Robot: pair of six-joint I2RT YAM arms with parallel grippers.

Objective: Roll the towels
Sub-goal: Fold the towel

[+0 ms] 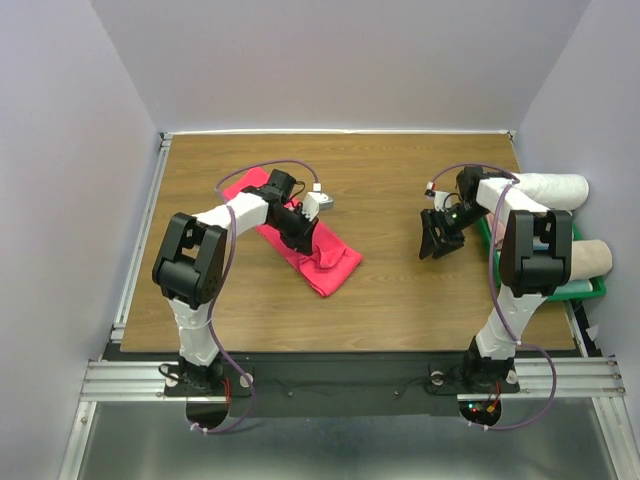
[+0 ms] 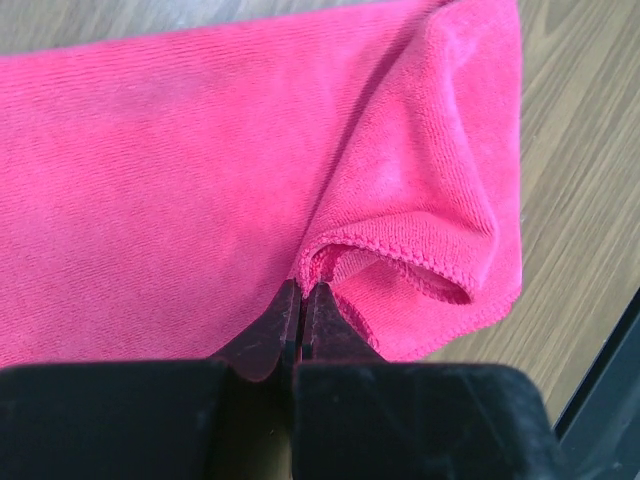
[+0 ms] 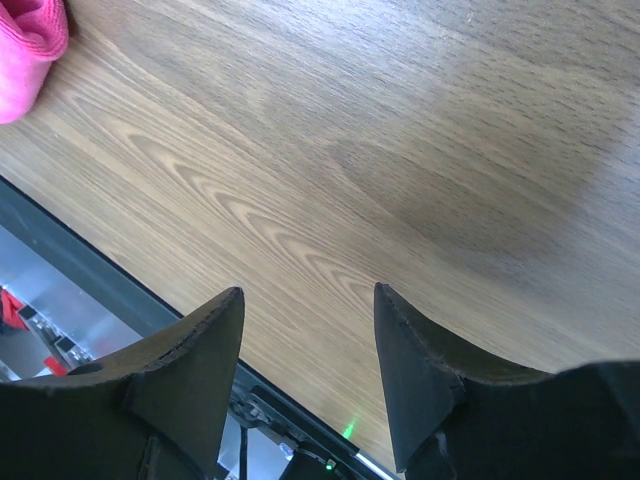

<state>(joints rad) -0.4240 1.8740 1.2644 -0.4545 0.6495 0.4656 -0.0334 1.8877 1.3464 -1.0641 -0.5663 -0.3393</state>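
- Tabletop (image 1: 400, 310): wood-grain board inside pale walls, with both arm bases at its near edge
- Towel (image 1: 335, 268): bright pinkish-red terry cloth, lying slantwise on the left half of the tabletop. It runs from the far left toward the near middle, and its middle is partly hidden under the left arm. Its near end is bunched and doubled over; the left wrist view (image 2: 150, 170) shows the stitched hem curled into an open loop just beside the fingertips
- Green bin (image 1: 596, 289): at the right edge of the tabletop, beside the right arm
- Rolled towels: two pale rolls in the bin, a white one (image 1: 555, 188) at the far end and a beige one (image 1: 592, 258) nearer
- Right tool (image 1: 437, 245): jaws spread apart and holding nothing, hanging over bare wood right of centre, well apart from the towel. In its own view (image 3: 308, 292) only a pink corner of the towel shows, at the upper left
- Left tool (image 1: 303, 238): down on the towel's near part, with its tips (image 2: 302, 300) pressed together and pinching a fold of the cloth where the hem turns under
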